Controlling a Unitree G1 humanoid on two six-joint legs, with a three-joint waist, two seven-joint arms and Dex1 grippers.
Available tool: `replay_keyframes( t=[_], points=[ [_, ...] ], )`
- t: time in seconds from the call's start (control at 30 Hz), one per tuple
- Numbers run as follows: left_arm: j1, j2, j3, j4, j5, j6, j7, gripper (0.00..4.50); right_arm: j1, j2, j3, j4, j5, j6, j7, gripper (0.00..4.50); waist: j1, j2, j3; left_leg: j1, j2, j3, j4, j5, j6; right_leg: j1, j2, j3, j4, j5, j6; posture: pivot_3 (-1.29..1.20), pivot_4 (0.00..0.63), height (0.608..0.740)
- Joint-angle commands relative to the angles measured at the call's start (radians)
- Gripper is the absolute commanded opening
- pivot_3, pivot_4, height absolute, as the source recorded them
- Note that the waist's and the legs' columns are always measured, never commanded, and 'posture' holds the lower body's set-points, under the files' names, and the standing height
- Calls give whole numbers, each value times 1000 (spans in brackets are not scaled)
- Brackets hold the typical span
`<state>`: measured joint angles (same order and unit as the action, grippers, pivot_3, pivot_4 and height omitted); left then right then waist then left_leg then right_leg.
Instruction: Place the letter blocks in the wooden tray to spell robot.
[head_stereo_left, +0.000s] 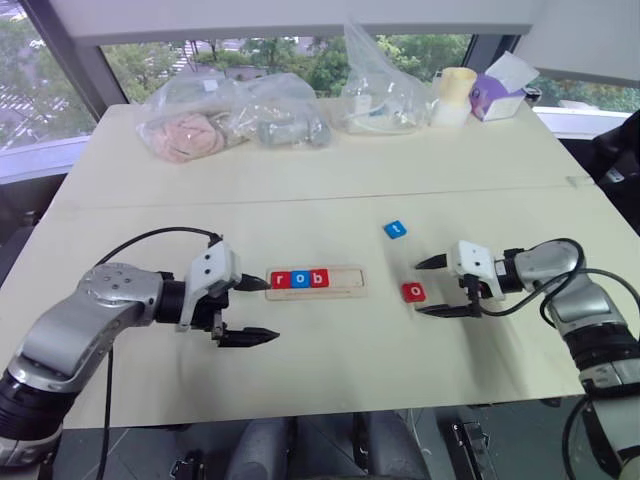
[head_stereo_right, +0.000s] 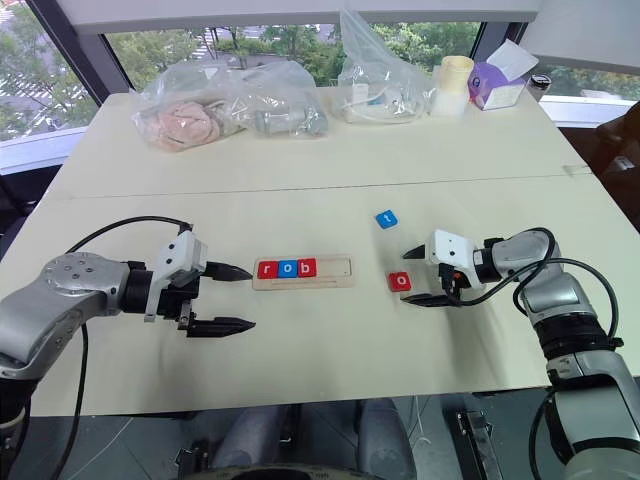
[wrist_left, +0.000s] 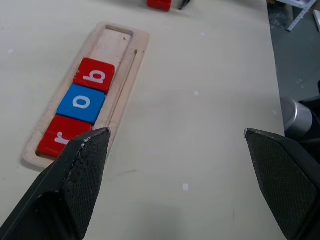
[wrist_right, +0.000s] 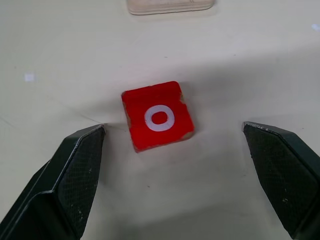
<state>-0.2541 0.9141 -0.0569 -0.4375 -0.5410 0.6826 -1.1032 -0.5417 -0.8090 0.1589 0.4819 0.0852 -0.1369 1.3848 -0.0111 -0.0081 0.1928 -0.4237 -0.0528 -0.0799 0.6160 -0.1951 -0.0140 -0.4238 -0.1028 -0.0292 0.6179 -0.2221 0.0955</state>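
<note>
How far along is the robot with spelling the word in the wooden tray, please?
Done: the red r, blue o and red b sit in the wooden tray, with its right end free. In hand: the open right gripper is poised at the red o, not yet gripping it. Left: that o, then the blue t lying farther back on the table. The left gripper is open by the tray's left end.

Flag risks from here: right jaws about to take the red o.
1. The red o lies skewed between the open right gripper, so closing could twist it or pinch its corners.
2. The tray holds r, o, b; the next slot is right beside b, so a skewed o could catch it.
3. The left gripper hangs open at the tray's end and could nudge it.
</note>
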Motion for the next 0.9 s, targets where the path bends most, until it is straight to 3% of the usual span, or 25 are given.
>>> replay_keyframes(
  t=[0.03,0.2,0.43,0.67,0.9],
  points=[
    [-5,6,18,-13,7,-21,3,4500,-13,5,9,19,-12,-24,16,3628,0,0,0,0,0,0,0,0,0,0,0,0,0,0,0,0,150,740],
    [-1,6,22,-14,14,-24,9,4500,13,15,7,-64,22,31,35,1131,-2,0,0,1,0,0,0,0,0,0,0,0,1,0,0,0,150,740],
    [-11,8,51,2,1,-8,33,4500,-36,49,-6,-254,73,246,-15,1101,-3,0,0,2,0,0,0,0,0,0,0,1,3,0,0,0,150,740],
    [-37,20,94,81,5,-12,44,4500,-185,141,89,-334,9,427,-90,1101,-2,0,0,2,0,-1,0,0,-1,-1,0,1,3,0,0,0,150,740],
    [-12,6,97,37,-19,15,57,4500,-215,225,178,-373,-41,494,-140,1101,0,0,0,-1,-1,-1,-1,1,-1,-2,0,1,2,0,1,0,150,740]
  ],
)
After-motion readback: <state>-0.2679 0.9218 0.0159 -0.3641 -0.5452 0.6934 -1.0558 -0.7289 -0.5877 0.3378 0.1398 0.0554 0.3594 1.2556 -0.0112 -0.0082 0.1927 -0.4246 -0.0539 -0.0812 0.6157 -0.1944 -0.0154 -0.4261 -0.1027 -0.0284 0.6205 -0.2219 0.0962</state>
